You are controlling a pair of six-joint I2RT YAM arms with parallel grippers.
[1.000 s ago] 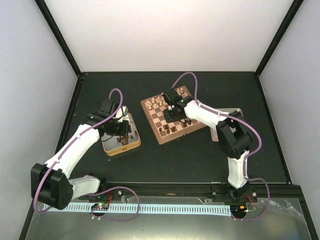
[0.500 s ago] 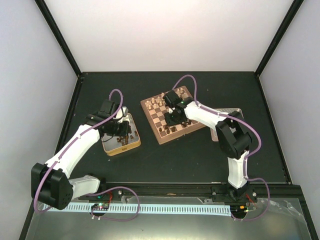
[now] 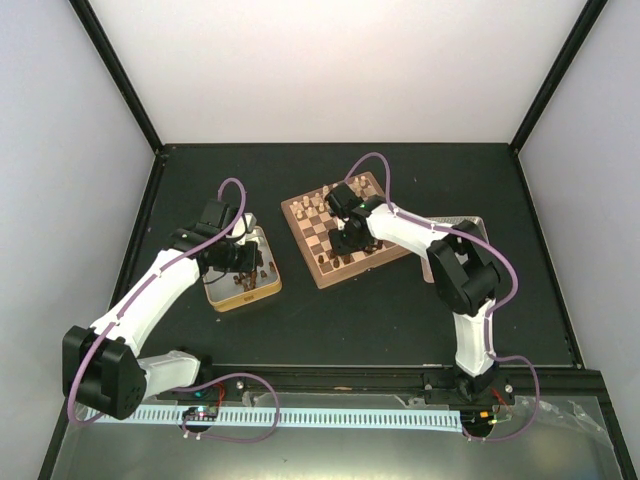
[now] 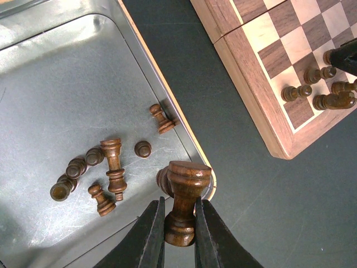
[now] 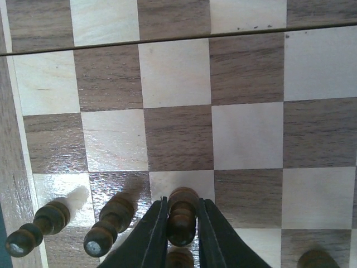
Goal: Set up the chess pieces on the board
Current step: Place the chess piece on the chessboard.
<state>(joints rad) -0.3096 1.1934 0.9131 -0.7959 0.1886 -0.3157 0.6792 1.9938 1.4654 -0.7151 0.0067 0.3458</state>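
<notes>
The board [image 3: 331, 279] lies at mid-table with cream chessmen at its far side and dark ones near its front. My right gripper [image 5: 182, 202] is low over a light square, its fingers pressed on either side of a dark pawn [image 5: 182, 223] that stands on the board. Two more dark pawns [image 5: 114, 220] stand just to its left. My left gripper [image 4: 179, 202] is shut on a larger dark piece [image 4: 188, 177], held over the tin's corner [image 4: 207, 177]. Several dark chess pieces [image 4: 111, 162] lie loose in that tin.
The open metal tin [image 3: 243, 293] sits left of the board, under my left arm. A second tin [image 3: 468, 224] lies right of the board, partly hidden by my right arm. The black table edge runs close behind the board.
My right gripper has shifted slightly toward the board's near rows with the pawn between its fingers. The left arm and its held piece have not moved.
</notes>
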